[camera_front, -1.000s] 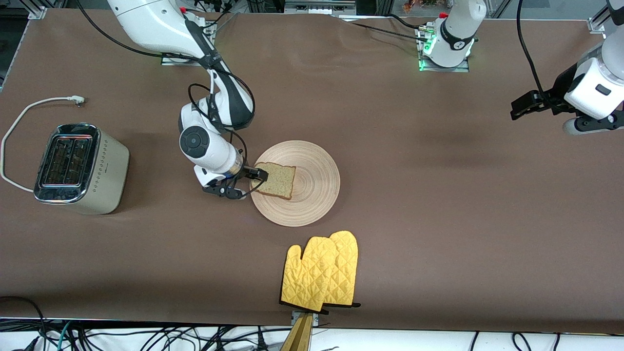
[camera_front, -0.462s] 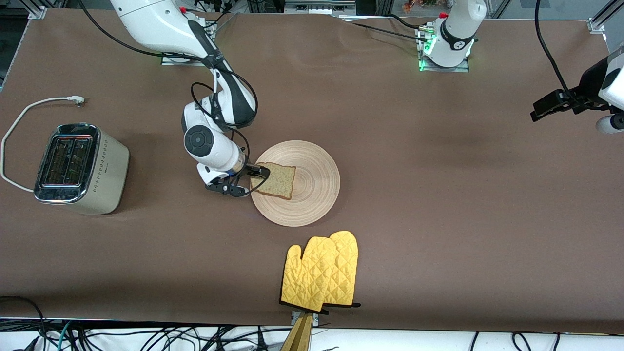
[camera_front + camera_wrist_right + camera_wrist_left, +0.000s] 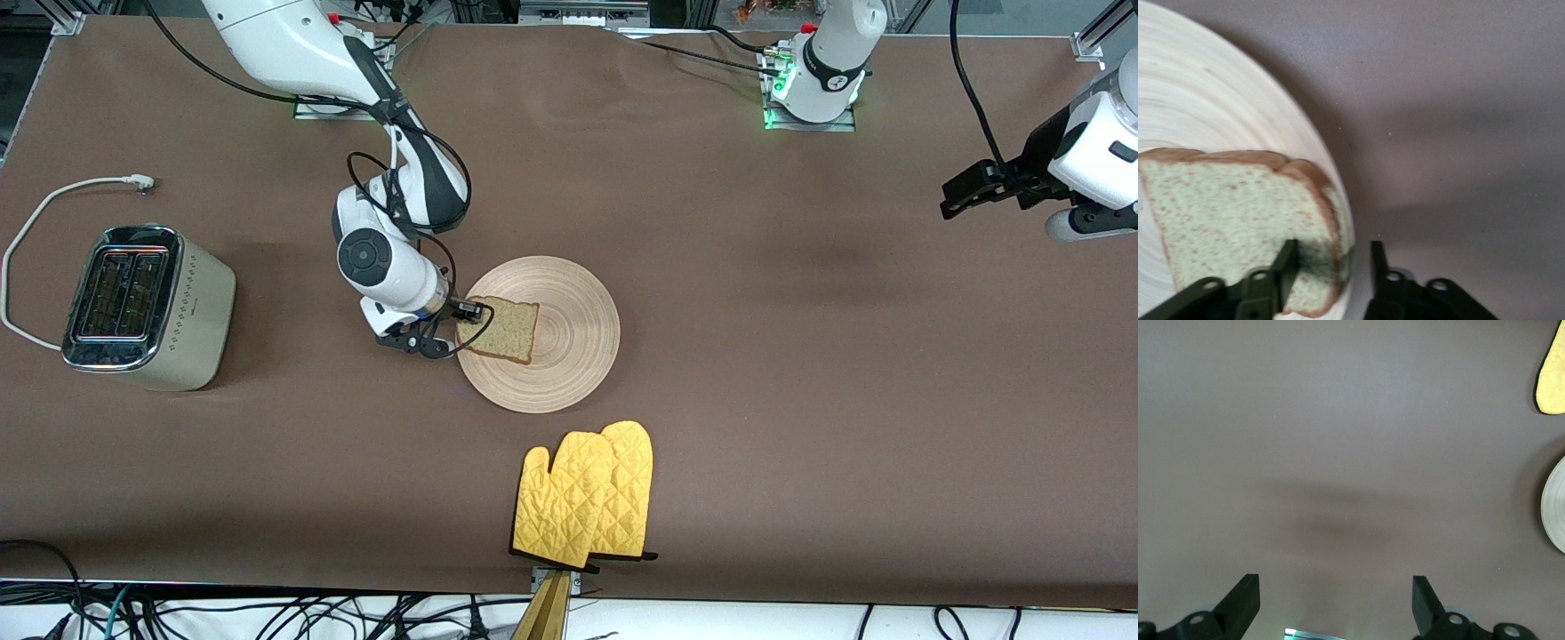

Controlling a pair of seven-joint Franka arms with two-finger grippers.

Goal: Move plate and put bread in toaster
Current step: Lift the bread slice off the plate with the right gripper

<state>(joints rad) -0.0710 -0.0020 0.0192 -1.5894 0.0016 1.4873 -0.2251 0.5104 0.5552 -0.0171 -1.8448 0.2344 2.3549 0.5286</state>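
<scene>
On the round pale-wood plate (image 3: pixel 551 333), the right gripper (image 3: pixel 464 327) straddles the speckled brown-crusted bread slice (image 3: pixel 505 328), fingers part-closed around its edge. The left gripper (image 3: pixel 1336 603) waits wide open, empty, over bare table.

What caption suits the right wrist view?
Right tool straddling the bread's crust edge on the plate.

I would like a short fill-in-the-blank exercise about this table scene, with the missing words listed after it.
1. The bread lies on the wooden ____.
2. The right gripper has one of its jaws on each side of the ____ edge.
3. The oven mitts are ____ in colour.
4. The toaster stands toward the ____ arm's end of the table.

Missing words: plate; bread's; yellow; right
</scene>
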